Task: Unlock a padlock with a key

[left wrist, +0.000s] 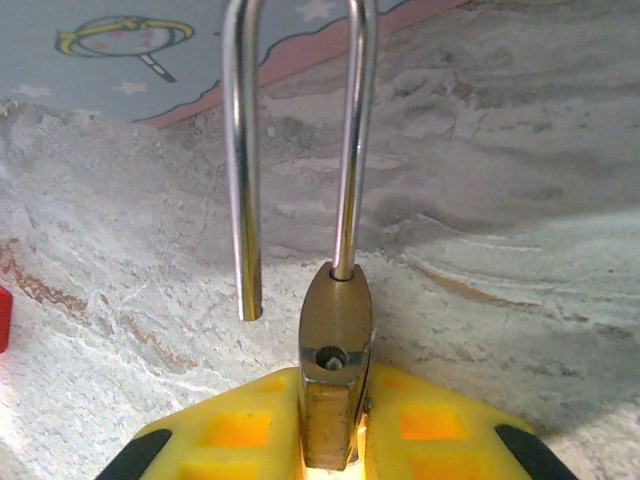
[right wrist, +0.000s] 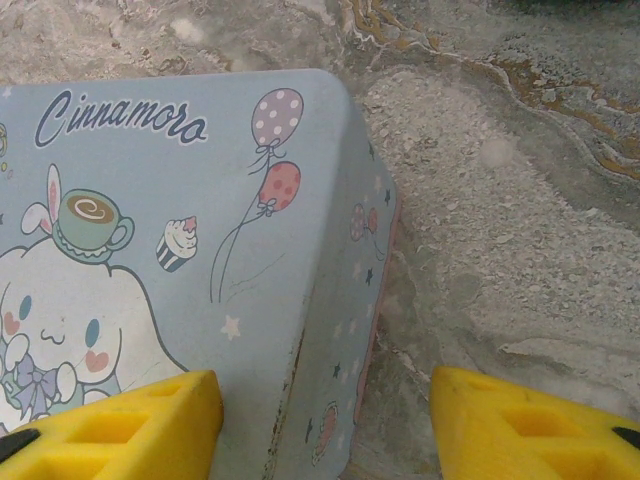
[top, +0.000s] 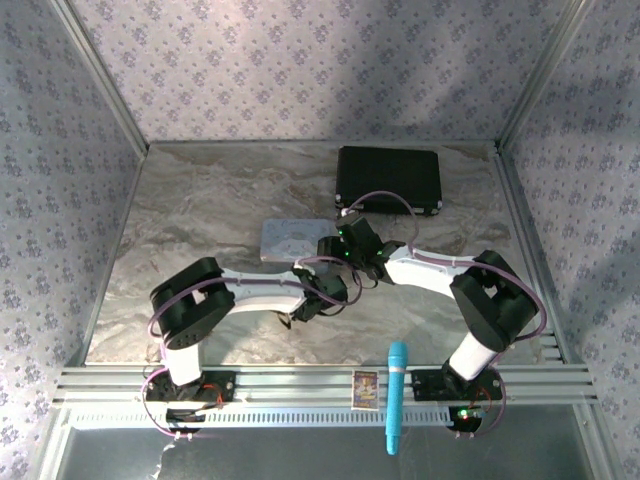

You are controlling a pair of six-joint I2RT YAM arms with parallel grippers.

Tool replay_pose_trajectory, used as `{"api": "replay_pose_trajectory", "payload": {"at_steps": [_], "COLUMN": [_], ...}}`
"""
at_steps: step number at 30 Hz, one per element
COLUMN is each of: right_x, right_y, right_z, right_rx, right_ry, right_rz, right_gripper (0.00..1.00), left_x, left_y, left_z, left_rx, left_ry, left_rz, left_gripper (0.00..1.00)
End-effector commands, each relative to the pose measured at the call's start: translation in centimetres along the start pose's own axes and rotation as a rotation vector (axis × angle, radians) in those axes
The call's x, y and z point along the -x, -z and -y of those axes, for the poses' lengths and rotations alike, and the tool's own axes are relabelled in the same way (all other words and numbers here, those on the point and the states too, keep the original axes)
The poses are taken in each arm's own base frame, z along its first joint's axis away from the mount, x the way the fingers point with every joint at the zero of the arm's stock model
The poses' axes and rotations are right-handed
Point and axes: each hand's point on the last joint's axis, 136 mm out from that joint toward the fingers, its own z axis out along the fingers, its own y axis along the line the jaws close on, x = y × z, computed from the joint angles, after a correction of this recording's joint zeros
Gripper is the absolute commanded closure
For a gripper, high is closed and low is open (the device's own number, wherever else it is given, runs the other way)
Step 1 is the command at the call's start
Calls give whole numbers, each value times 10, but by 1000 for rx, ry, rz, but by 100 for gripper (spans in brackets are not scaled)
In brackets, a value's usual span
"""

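A marble-patterned table (top: 200, 220) is enclosed by walls papered in a lilac floral print, and the 2 arms are bent inward so that their wrists meet near its middle. A closed black case (top: 388, 180) is set at the far edge, right of centre, and a pale blue tin (top: 290, 238) lies flat nearer and to its left, just beside the wrists. On the near aluminium rail (top: 280, 385) a bright blue cylinder (top: 397, 395) is laid across the slots, with a small printed card (top: 366, 389) just to its left; the card's print is too small to be read. The padlock (left wrist: 335, 330) is clamped by its brass body between the yellow pads of the left gripper (left wrist: 335, 420), with its silvery shackle (left wrist: 355, 150) pointed away from the wrist camera. The shackle is open: 1 leg is seated in the body and the other ends free beside it. Beyond the shackle the tin's pink-edged side is seen, and a small red piece (left wrist: 3, 318) is cut by the left border. The right gripper (right wrist: 325, 430) is spread wide, its 2 yellow fingers (right wrist: 110, 430) set either side of the tin's right edge; whether they touch it cannot be told. On the lid "Cinnamoro" is written in dark blue script, above a white long-eared character, a teacup, a cupcake and 2 balloons.
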Motion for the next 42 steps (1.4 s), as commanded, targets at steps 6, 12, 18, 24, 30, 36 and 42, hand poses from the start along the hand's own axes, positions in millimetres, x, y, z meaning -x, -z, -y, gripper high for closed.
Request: {"api": "replay_pose_trajectory", "payload": {"at_steps": [6,12,18,24,30,36,42], "right_x": [-70,-69,-70,-62,-21,19,26], "right_y": [-13,-13,-14,-10,4,29,67], "right_z": [65,64,65,59,45,18,1], "right_rx": [-237,-238,-239,-208,-160,-41,36], "right_ry": [21,20,20,22,78,138,132], "right_rz": [-210,-207,-211,-200,-132,-78,-42], "right_gripper": [43,43,43,44,39,1,1], "left_x": [-8,1,1,6,23,47,70], "left_y": [2,14,20,27,50,73,91], "left_z": [2,6,17,12,1,-15,-34], "left_rx": [38,-17,-103,-152,-319,-559,-803], "left_ry": [-78,-56,-32,20,157,351,556], "left_rz": [-3,40,39,46,90,130,173], "left_gripper": [79,79,75,62,1,0,0]}}
